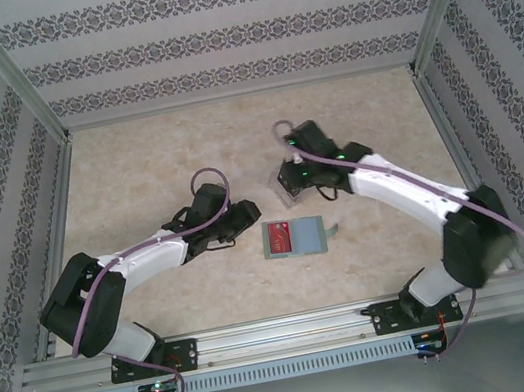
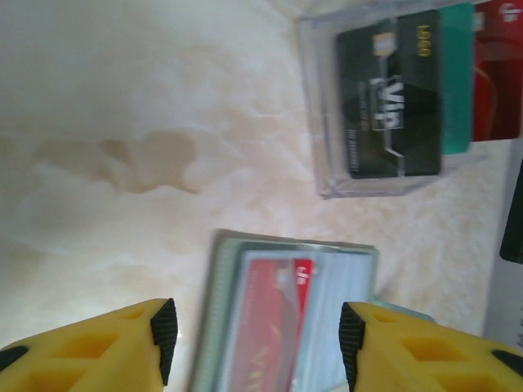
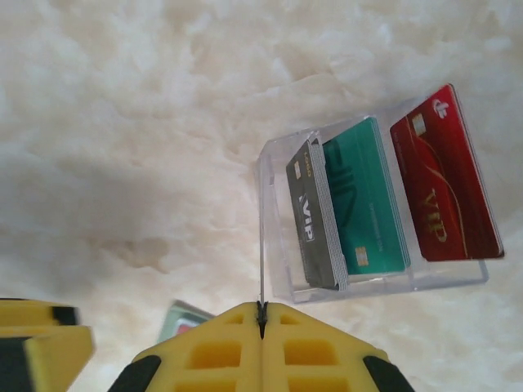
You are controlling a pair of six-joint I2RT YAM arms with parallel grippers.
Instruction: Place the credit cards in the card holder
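Note:
The grey-green card holder [image 1: 302, 237] lies flat at mid-table with a red credit card [image 2: 274, 318] showing in its clear pocket. My left gripper [image 2: 257, 331] hovers beside the holder [image 2: 343, 278] and is open, with a black pad on each side and neither squeezing it. In the top view the left gripper [image 1: 244, 221] sits just left of the holder. My right gripper [image 3: 261, 312] is shut on a thin credit card [image 3: 261, 237] seen edge-on, its colour unreadable. It is held up above the clear box [image 3: 278, 163].
The clear box [image 1: 284, 188] behind the holder contains a dark grey VIP stack [image 3: 315, 216], teal cards [image 3: 364, 200] and a red VIP card [image 3: 445, 175]. Aluminium frame rails [image 1: 286, 329] and patterned walls enclose the beige table [image 1: 155, 164].

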